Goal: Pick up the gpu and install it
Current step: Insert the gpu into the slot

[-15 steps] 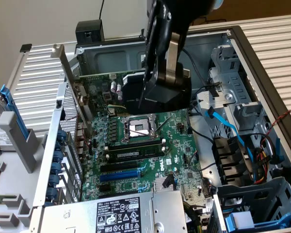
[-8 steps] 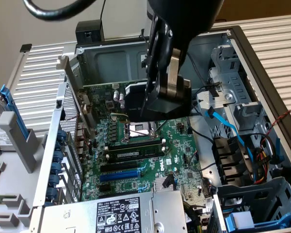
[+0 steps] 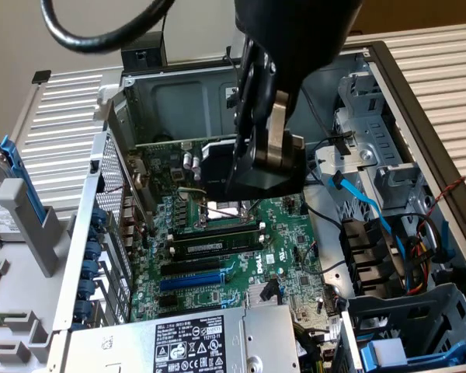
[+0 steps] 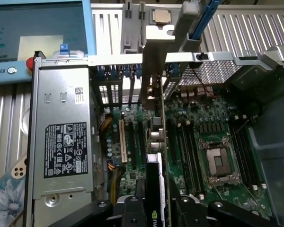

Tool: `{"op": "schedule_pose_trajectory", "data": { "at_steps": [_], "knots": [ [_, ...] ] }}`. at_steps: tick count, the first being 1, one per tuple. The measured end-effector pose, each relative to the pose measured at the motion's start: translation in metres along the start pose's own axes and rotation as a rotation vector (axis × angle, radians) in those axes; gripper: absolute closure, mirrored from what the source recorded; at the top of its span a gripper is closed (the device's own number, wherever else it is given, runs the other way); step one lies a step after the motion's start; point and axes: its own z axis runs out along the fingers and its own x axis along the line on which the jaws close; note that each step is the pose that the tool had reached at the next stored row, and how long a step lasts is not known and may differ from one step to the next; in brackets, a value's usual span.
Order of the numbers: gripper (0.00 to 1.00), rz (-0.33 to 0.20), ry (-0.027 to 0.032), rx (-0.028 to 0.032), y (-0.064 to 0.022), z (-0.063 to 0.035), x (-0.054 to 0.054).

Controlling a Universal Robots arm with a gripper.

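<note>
My gripper [image 3: 264,159] is shut on the gpu [image 3: 213,167] and holds it inside the open computer case, above the green motherboard [image 3: 233,260]. The card's green board and black cooler face the exterior view, and it hangs over the CPU socket area. In the wrist view the gpu [image 4: 158,137] is seen edge-on, upright between my fingers [image 4: 132,210]. Its silver end bracket [image 4: 154,56] reaches toward the case's slotted rear wall. Below it lie the motherboard [image 4: 208,118] and its expansion slots [image 4: 122,142].
A grey power supply [image 3: 186,342] with a label sits at the case's near side in the exterior view. Memory sticks [image 3: 217,245] and a blue slot [image 3: 190,281] lie on the board. A drive cage [image 3: 373,148] and blue cables [image 3: 365,202] crowd the exterior view's right.
</note>
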Motion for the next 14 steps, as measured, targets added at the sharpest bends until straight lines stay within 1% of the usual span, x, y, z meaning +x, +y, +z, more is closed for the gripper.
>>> {"op": "schedule_pose_trajectory", "data": {
  "at_steps": [8,14],
  "knots": [
    [0.71,0.011,-0.0036,0.0013,-0.0044,0.0138,0.001],
    [0.71,0.026,-0.0087,0.0030,-0.0065,0.0253,-0.003]
  ]
}}
